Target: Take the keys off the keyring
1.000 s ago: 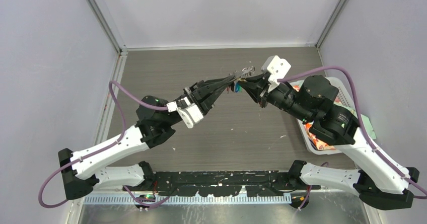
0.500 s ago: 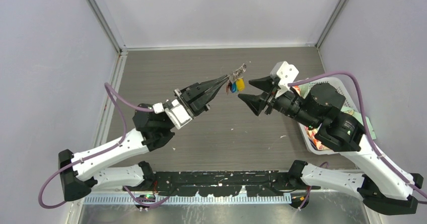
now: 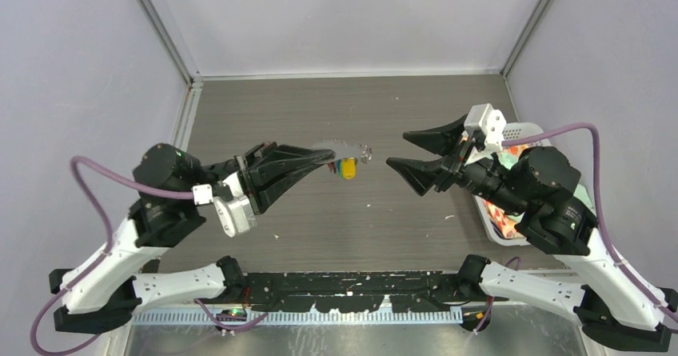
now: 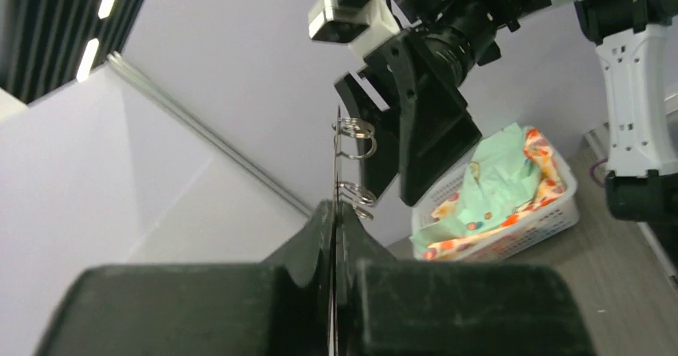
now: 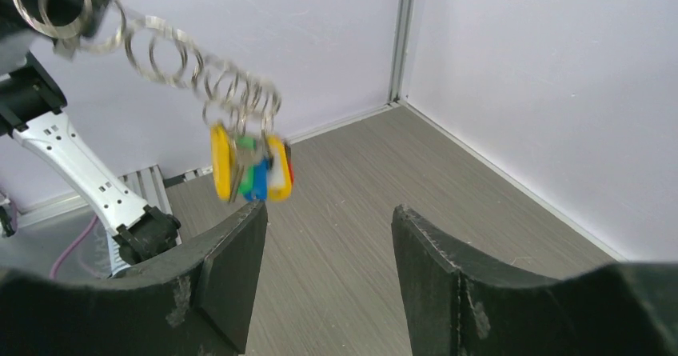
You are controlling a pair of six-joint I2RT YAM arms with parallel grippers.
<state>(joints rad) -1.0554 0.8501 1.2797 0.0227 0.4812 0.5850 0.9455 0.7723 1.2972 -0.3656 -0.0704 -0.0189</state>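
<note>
The left gripper (image 3: 328,155) is fully closed, its fingertips pinching one end of the keyring (image 3: 348,145), which juts out past them and is held clear of the table (image 3: 320,100). The keys (image 3: 345,169) hang in a tight bunch just under that projecting end, a little beyond the left fingertips. The right gripper (image 3: 397,151) stands wide open and holds nothing. It faces the bunch from the opposite side, with a clear gap between its tips and the keys.

From the left wrist, the keyring (image 4: 334,160) shows only as a thin edge-on line rising from between the pressed fingers, with a few wire rings (image 4: 356,129) beside it. The keys themselves are hidden there, and the right gripper's dark fingers fill part of the view behind. From the right wrist, the keys (image 5: 248,172) dangle above and ahead of the open fingers (image 5: 228,272), blurred, so only yellow, blue and green heads can be told apart. Their number is unclear.
</note>
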